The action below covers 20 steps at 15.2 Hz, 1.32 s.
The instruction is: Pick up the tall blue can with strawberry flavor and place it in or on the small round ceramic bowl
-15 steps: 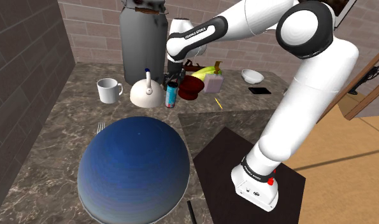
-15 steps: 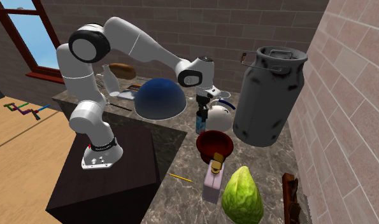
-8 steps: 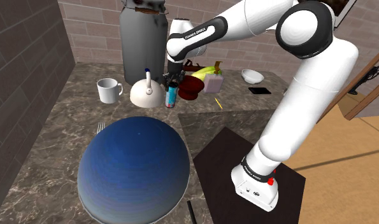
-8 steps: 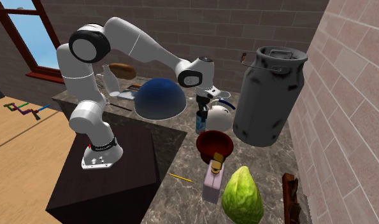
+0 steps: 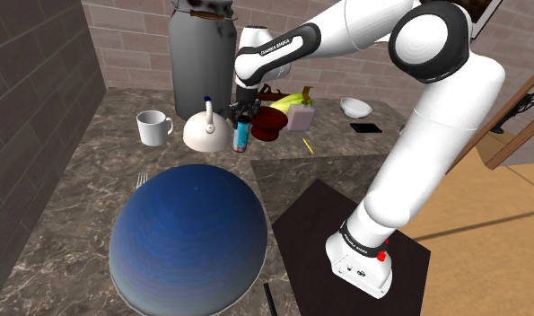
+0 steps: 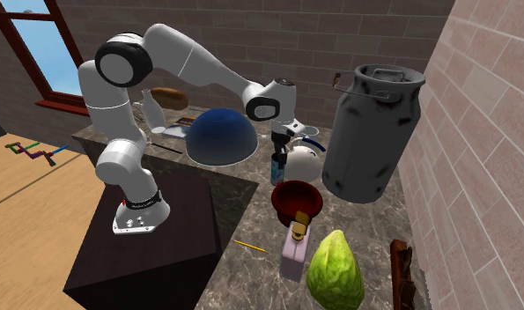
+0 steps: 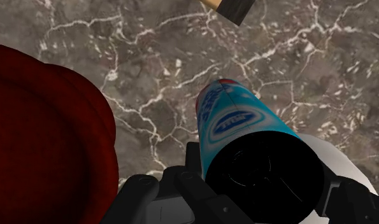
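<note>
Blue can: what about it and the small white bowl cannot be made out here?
Blue can: flavour print, steeply foreshortened in wrist view, too small in shoulder view.
Small white bowl: inside, too small in shoulder view.
Dark red bowl: cut off by wrist view's edge.

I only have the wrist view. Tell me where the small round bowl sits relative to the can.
Observer: In the shoulder view the small white bowl sits near the brick wall, well off to the right of the blue can.
Operator: Report what stands between them.
Observer: The dark red bowl is right next to the can, then a pale box stands farther along toward the white bowl.
Operator: Identify the white shape beside the can.
Observer: It is a white teapot, standing close to the can on the shoulder view's left.
</note>
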Each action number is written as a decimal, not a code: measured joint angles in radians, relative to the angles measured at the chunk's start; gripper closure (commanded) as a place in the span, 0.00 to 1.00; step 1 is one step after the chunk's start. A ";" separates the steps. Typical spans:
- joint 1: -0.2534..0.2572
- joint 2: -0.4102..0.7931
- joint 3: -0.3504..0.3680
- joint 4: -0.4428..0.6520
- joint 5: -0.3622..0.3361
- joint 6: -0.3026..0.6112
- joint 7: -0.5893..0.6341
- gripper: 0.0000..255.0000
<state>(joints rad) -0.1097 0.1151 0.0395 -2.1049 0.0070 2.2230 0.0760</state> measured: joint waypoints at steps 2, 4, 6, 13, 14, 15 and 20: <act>0.000 -0.002 0.000 0.003 0.000 -0.006 0.001 1.00; 0.000 -0.009 0.000 0.016 0.000 -0.027 0.000 1.00; -0.001 -0.025 0.000 0.024 0.001 -0.051 -0.001 1.00; 0.000 -0.063 0.000 0.075 0.002 -0.140 0.000 1.00; 0.000 -0.067 0.001 0.086 0.002 -0.154 0.000 1.00; 0.001 -0.069 0.001 0.097 0.002 -0.167 0.002 1.00; -0.001 -0.089 0.000 0.141 0.003 -0.232 -0.001 1.00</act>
<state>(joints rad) -0.1106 0.0261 0.0394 -1.9637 0.0101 1.9913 0.0751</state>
